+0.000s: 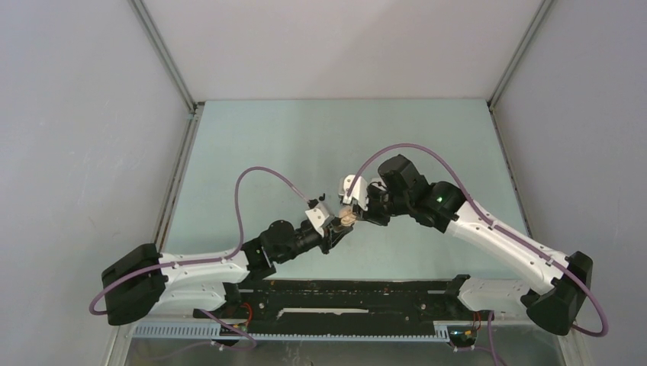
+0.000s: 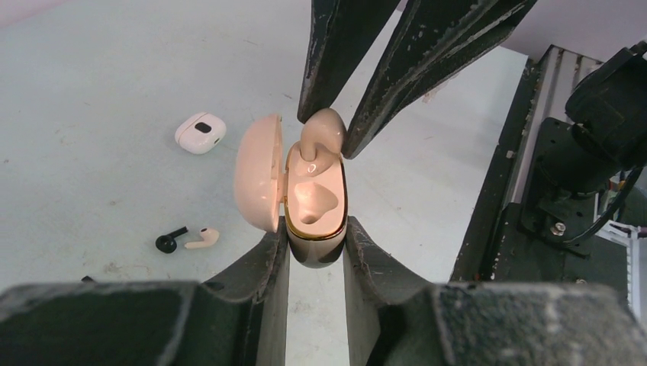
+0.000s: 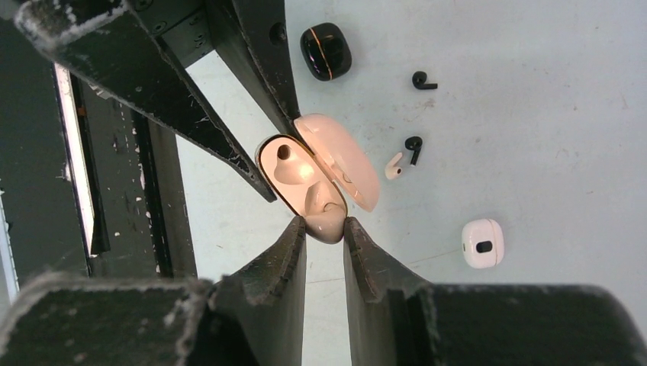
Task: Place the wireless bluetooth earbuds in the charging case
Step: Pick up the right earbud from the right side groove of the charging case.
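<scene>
Your left fingers (image 2: 255, 297) are clamped on the open beige charging case (image 2: 314, 229). Your right fingers (image 3: 268, 280) pinch a beige earbud (image 2: 322, 131) at the case's mouth.

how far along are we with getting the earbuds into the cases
Done: the beige case is open, clamped in the left gripper. In hand: the right gripper holds one beige earbud part-way into one slot; the other slot is empty. Left: the second beige earbud and two black earbuds lie loose on the table.
</scene>
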